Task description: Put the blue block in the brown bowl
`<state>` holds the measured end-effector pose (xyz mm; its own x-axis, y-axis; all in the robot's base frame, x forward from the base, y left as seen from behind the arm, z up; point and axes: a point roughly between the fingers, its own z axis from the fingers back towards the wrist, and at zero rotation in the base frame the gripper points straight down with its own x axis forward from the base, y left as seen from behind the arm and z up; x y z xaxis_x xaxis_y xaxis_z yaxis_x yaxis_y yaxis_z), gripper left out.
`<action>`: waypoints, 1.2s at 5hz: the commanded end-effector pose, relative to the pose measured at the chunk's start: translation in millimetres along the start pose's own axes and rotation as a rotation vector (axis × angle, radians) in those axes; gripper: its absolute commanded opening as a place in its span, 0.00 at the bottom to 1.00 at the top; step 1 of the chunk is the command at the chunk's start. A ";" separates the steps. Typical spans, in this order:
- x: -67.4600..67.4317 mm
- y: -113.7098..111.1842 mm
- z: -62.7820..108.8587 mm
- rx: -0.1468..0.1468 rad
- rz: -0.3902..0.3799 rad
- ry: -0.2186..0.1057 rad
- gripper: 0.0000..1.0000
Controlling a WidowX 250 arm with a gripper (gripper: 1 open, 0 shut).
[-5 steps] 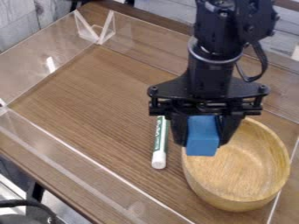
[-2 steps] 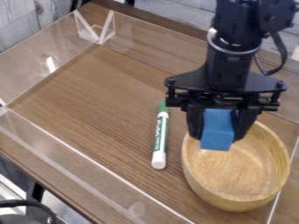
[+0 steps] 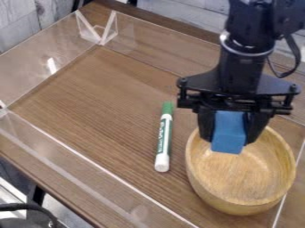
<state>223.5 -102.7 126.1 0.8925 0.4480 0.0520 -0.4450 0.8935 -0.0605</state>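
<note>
My gripper [image 3: 234,114] points straight down and is shut on the blue block [image 3: 229,134], which hangs upright between the fingers. The block is held over the brown bowl [image 3: 244,195], just inside its left rim and above its floor. The wooden bowl sits at the right front of the table, wide and shallow, with nothing lying in it. The black arm rises behind the gripper toward the top right.
A green-and-white marker pen [image 3: 163,135] lies on the wooden table just left of the bowl. Clear plastic walls [image 3: 53,151] ring the table on its left and front sides, with a clear stand [image 3: 98,28] at the back left.
The gripper has carried the blue block to the right, from over the bowl's left rim to further above the bowl's inside. The pen and bowl have not moved.
</note>
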 end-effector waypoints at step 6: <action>3.6 -19.8 7.1 -0.074 -0.101 -0.025 0.00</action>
<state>229.4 -113.3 122.2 0.9297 0.3646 0.0524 -0.3590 0.9288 -0.0918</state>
